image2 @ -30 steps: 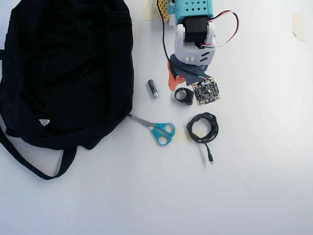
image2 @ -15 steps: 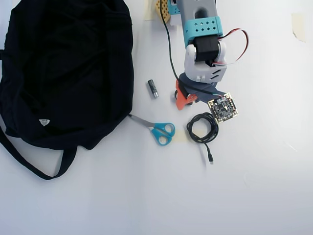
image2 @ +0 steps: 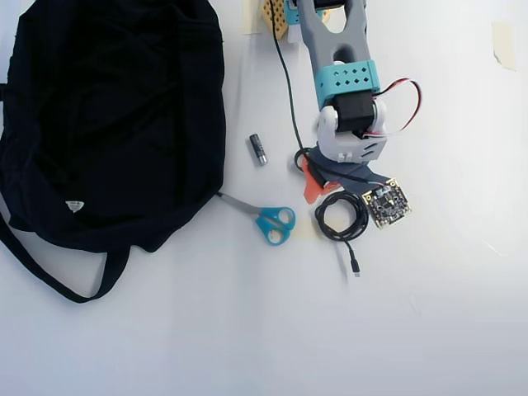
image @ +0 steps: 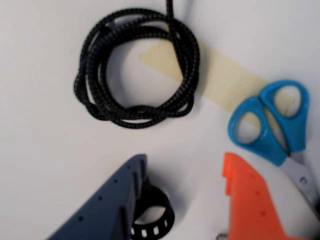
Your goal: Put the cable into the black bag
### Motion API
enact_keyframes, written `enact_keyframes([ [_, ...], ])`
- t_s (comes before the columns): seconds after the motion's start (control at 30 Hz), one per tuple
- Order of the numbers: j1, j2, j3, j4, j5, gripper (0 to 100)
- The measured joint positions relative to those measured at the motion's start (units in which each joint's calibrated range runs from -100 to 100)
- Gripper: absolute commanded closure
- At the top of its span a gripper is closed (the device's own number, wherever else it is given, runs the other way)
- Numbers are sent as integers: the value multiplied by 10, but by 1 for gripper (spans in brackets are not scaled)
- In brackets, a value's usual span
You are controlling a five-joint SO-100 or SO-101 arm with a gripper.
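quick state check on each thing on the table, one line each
cable: coiled, flat on the table, plug tail loose, not gripped
bag: lying slumped on the table, away from the cable; whether its mouth is open cannot be told
scissors: closed, lying flat, tip at the bag's edge
gripper: open, hanging just short of the coil
ring clip: on the table by the blue finger
battery: lying on its side

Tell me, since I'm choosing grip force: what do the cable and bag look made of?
The cable looks braided, a matte black sheath with fine speckled weave. The black bag looks like soft matte fabric, slumped and creased; the exact textile is unclear.
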Motion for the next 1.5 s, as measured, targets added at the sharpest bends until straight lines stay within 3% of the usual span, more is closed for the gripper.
enact_keyframes([
  [0.13,0,29,-10,-12,9,79],
  [0.4,0,95,-52,-24,23,65],
  [0.77,-10,118,-86,-27,27,65],
  [1.13,-78,116,-141,5,26,65],
  [1.5,-136,116,-141,6,-13,65],
])
